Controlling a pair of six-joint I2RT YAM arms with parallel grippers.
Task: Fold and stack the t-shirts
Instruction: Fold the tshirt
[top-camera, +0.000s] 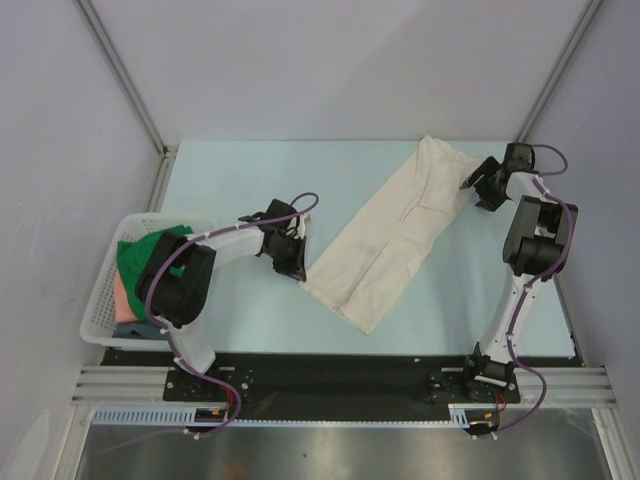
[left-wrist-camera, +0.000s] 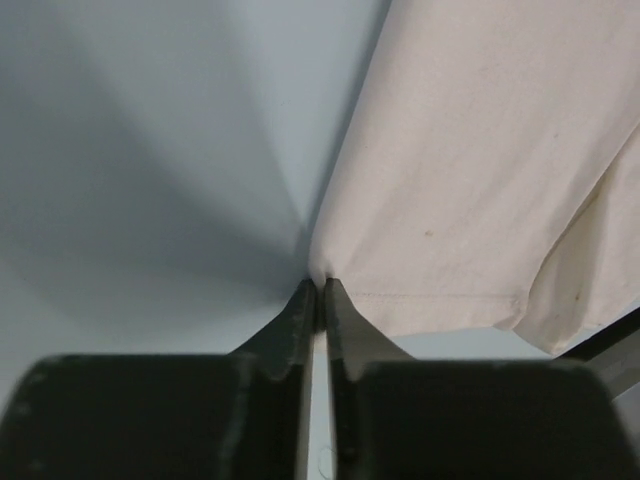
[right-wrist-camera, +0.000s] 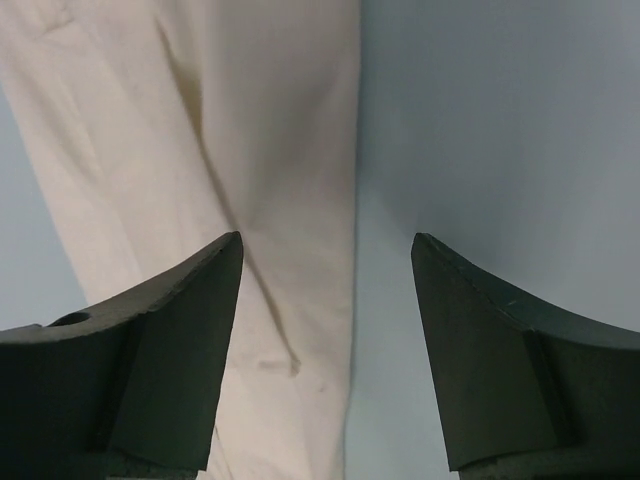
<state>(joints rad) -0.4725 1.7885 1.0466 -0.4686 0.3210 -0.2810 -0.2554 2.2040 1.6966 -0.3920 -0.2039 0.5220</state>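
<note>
Cream shirt (top-camera: 390, 235) lay slantwise on the table (top-camera: 230, 180), a basket (top-camera: 98, 315) of other shirts (top-camera: 145, 252) at left. Left claw (top-camera: 293, 270) pinched its near corner; right claw (top-camera: 468, 184) gaped over its far edge.

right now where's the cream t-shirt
Top view: the cream t-shirt lies diagonally on the table, right of centre, its near corner pinched by the left fingers and its far end beside the open right fingers.

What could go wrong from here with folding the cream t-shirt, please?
1. The left fingers pinch only the very corner of the cream t-shirt, so the cloth may slip out once it is lifted.
2. The right fingers are open above the far end and hold nothing; pulling from one corner alone could drag or bunch the shirt.
</note>
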